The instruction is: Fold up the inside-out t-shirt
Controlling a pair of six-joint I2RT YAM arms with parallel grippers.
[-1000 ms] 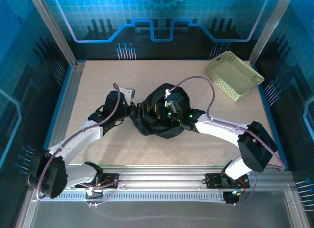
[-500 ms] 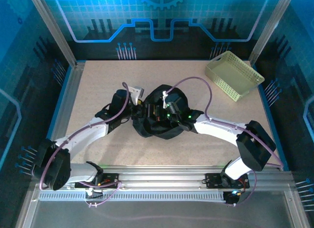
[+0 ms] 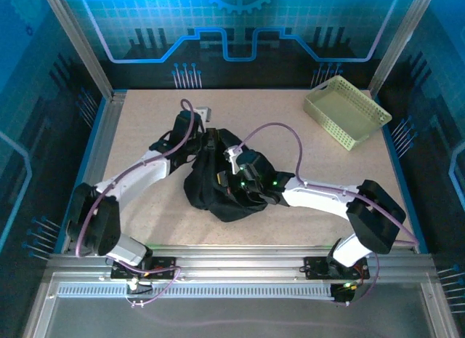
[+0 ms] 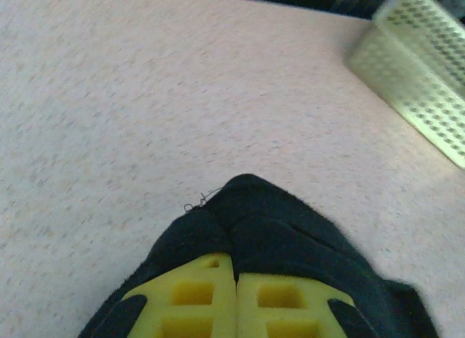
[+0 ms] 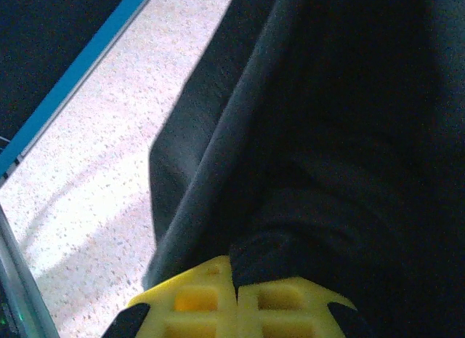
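The inside-out t-shirt [image 3: 211, 189] is a bunched black heap in the middle of the table. My left gripper [image 3: 211, 140] is at its far edge. In the left wrist view its yellow fingers [image 4: 196, 294] are pressed together with a fold of the black fabric [image 4: 269, 222] pinched between them; a loose thread sticks out of the fold. My right gripper [image 3: 231, 182] is buried in the heap's middle. In the right wrist view the right gripper [image 5: 234, 269] is shut on a thick roll of the dark cloth [image 5: 341, 134].
A pale yellow-green lattice basket [image 3: 346, 111] stands at the back right corner, and its wall [image 4: 425, 83] also shows in the left wrist view. Bare speckled tabletop [image 3: 145, 113] lies left and behind the shirt. A blue table edge [image 5: 80, 69] runs along the left.
My left gripper has shut on the shirt's far edge and moved toward the back. The right gripper has shifted left and nearer, drawing the heap longer front to back.
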